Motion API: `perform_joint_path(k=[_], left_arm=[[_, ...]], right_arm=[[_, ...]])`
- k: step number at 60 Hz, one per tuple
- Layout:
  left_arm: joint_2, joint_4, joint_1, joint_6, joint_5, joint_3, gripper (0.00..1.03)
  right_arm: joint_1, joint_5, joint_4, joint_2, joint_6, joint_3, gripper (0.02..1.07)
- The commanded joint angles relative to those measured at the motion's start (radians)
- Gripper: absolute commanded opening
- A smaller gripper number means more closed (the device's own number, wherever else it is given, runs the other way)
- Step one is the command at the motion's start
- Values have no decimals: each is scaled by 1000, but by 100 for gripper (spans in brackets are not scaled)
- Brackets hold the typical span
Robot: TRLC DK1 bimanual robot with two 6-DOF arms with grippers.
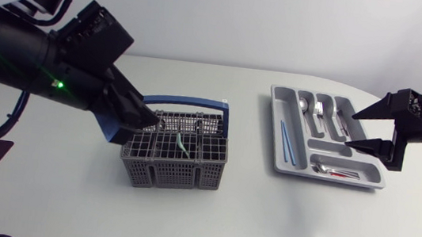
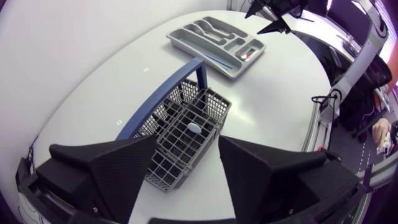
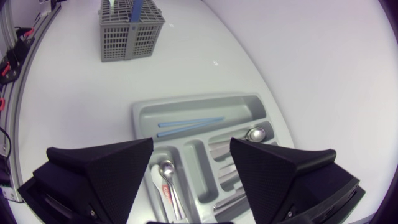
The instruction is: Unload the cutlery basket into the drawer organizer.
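A grey cutlery basket (image 1: pixel 174 162) with a blue handle stands left of centre, and a light-blue utensil (image 1: pixel 183 143) sticks up in it. My left gripper (image 1: pixel 145 121) hangs open over the basket's left end; in the left wrist view the basket (image 2: pixel 186 134) and utensil tip (image 2: pixel 194 128) lie just ahead of the open left gripper (image 2: pixel 186 171). The grey drawer organizer (image 1: pixel 276 110) lies to the right, holding spoons, forks, blue sticks (image 1: pixel 284 139) and a red-handled piece (image 1: pixel 340 174). My right gripper (image 1: pixel 363 128) is open and holds nothing, above the organizer's (image 3: pixel 140 115) right side.
The table's right edge runs close behind the organizer. White tabletop lies bare between basket and organizer and in front of both. In the right wrist view the basket (image 3: pixel 130 28) stands far ahead of the right gripper (image 3: pixel 193 168).
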Motion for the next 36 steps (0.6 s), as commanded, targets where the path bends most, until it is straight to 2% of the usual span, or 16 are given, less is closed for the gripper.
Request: perform_joint_path(k=[1,9,12,18,25,36], left_arm=[[-15,8,4,67,19,-58,86],[11,4,12,35,50,-63,86],[22,2,-13,-8,51,-57,86],[16,8,-73,-9,42,-64,86],[24,13,-66,6,34,-52,86],[-2,14,-33,41,34,-98,86]], right_arm=[[47,-18,-19,-49,62,-88,97],[125,-35,-11,-139,167,-160,97],[157,-36,-5,-176,194,-192,97],[225,-35,41,-259,257,-264,97],[301,-24,68,-326,326,-323,96],[476,31,174,-403,641,-359,96]])
